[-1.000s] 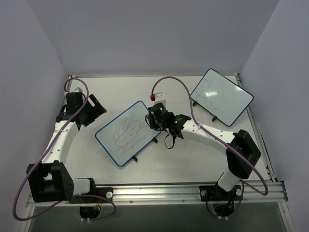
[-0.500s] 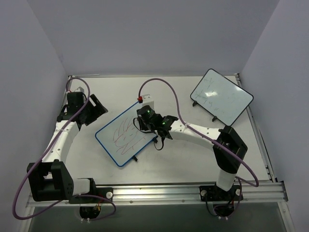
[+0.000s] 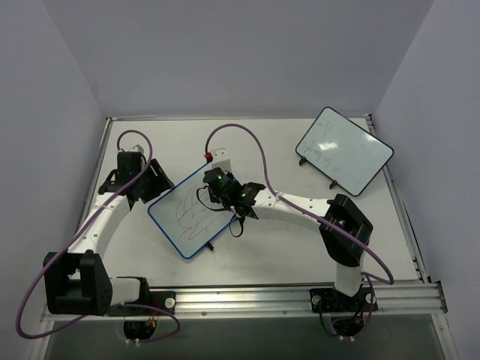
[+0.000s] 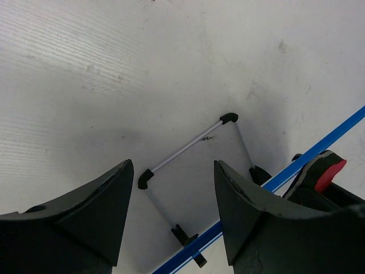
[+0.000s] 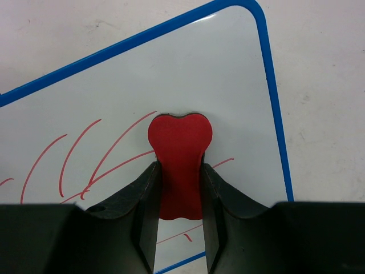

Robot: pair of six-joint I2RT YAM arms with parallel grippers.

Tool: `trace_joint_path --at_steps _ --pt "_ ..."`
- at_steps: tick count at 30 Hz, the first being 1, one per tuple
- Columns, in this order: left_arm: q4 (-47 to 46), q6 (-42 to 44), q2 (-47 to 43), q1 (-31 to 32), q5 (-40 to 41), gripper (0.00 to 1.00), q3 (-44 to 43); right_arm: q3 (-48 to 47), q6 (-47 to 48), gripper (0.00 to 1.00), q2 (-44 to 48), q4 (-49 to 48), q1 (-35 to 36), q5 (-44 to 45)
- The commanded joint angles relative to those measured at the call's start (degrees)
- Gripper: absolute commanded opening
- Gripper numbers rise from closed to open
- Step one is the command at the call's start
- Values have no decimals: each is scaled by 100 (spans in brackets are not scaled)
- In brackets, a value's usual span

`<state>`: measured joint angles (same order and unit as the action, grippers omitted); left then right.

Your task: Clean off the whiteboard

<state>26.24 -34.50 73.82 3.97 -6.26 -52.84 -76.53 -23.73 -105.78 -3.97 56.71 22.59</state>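
Observation:
The blue-framed whiteboard stands tilted at the table's middle left, with red and dark scribbles on it. My right gripper is over the board's upper right part. It is shut on a red eraser, whose tip lies on the white surface among red strokes. My left gripper is open and empty at the board's upper left edge. In the left wrist view it hangs behind the board, above the wire stand and the blue frame. The red eraser shows past the frame.
A black-framed whiteboard with faint marks stands at the back right. Purple cables loop over both arms. Grey walls close in on the left, back and right. A metal rail runs along the near edge.
My right gripper has moved left across the board with the eraser, from its right edge to its upper right part. My left gripper has moved right, up to the board's upper left edge.

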Motion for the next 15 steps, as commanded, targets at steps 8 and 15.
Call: trace_joint_path --at_steps 8,15 --pt "-260 66 -245 104 81 66 -95 -239 79 7 -171 -254 174 264" --pt "-286 93 -246 174 81 66 -86 -274 70 7 -207 -289 428 141"
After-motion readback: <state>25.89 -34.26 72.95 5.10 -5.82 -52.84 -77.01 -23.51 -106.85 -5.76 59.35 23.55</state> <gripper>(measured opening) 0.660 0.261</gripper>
